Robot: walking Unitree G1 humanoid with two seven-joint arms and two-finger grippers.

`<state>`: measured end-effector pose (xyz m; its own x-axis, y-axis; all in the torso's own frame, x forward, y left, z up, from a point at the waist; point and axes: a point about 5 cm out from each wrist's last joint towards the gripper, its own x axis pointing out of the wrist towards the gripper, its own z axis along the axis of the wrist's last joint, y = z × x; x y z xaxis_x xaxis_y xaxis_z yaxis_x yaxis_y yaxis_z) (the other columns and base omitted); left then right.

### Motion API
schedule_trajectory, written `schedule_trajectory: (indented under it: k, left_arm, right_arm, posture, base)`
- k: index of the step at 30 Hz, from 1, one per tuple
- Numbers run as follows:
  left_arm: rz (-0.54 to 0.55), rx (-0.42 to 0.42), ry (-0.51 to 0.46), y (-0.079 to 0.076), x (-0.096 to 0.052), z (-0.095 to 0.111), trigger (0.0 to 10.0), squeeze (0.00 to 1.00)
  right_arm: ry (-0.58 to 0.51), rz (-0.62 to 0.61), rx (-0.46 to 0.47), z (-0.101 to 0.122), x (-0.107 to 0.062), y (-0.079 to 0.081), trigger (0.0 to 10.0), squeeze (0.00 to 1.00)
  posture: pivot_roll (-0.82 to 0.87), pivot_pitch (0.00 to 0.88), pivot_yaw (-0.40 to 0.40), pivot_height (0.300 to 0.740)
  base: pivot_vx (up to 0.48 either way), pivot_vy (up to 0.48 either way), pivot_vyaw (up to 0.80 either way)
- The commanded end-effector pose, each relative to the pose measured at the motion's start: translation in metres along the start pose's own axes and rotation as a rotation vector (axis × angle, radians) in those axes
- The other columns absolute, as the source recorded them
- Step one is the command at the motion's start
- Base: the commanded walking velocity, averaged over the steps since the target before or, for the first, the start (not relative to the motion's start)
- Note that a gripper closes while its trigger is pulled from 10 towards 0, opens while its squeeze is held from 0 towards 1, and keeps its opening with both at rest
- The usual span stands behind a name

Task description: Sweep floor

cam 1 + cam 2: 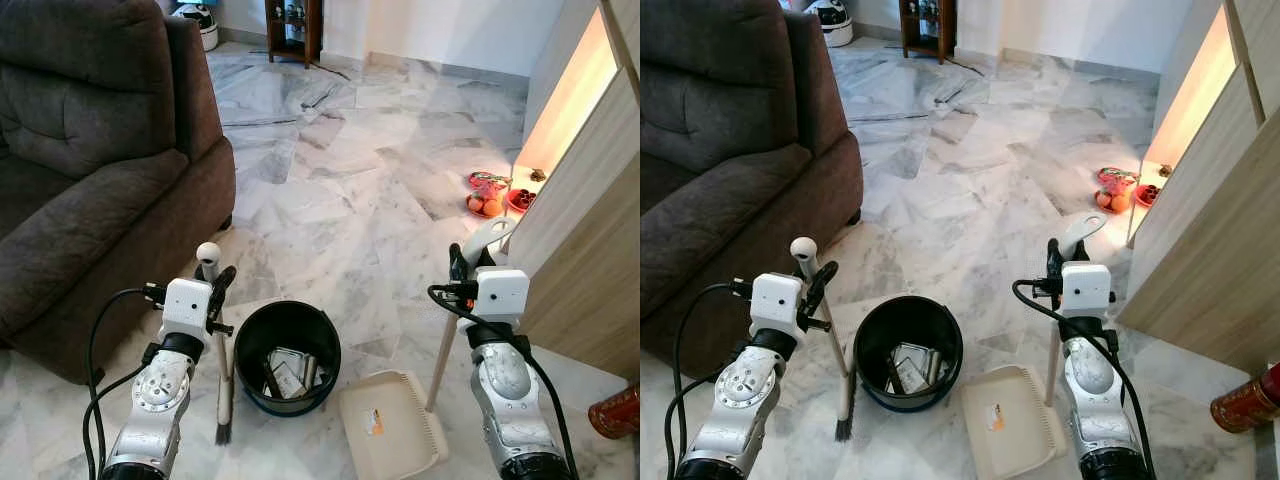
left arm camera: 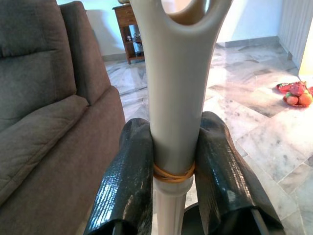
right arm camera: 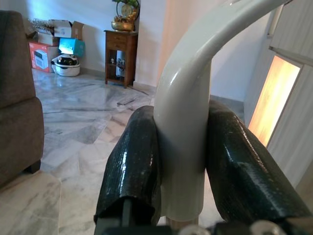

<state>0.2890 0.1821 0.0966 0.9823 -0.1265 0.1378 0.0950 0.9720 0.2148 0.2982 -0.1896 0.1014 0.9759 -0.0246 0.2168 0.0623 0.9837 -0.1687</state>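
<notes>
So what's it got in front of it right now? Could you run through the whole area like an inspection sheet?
Surface: pale marble floor, glossy.
Job's things: broom upright, bristles on the floor; cream dustpan flat on the floor, its handle rising; black bin between them, rubbish inside.
Clutter: red plates of fruit on the floor by the wall panel.
Grippers: left gripper clamped on the broom handle; right gripper clamped on the dustpan handle.
Cables: black cables loop beside each arm.
Surroundings: brown sofa on the left, wooden panel on the right, dark wood cabinet far back.
</notes>
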Motion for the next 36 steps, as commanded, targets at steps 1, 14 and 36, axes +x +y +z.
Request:
schedule_trajectory:
  k: [1, 14, 36]
  left_arm:
    - [0.010, 0.013, -0.045, 0.0036, 0.0025, 0.0092, 10.0, 0.00]
    - [-0.002, 0.013, -0.048, 0.0022, 0.0030, 0.0095, 10.0, 0.00]
    - [-0.012, 0.010, -0.052, -0.0005, 0.0033, 0.0101, 10.0, 0.00]
  right_arm:
    - [-0.028, 0.004, 0.007, 0.0039, 0.0033, 0.0014, 10.0, 0.00]
    - [-0.028, 0.016, 0.006, 0.0020, 0.0017, 0.0049, 10.0, 0.00]
    - [-0.036, 0.012, 0.005, 0.0033, 0.0045, 0.0052, 10.0, 0.00]
  posture:
    - [0.01, 0.079, 0.000, 0.740]
    - [0.01, 0.057, 0.003, 0.740]
    - [0.00, 0.066, 0.003, 0.740]
  base:
    - [0.000, 0.000, 0.00]
    - [0.000, 0.000, 0.00]
    - [0.000, 0.000, 0.00]
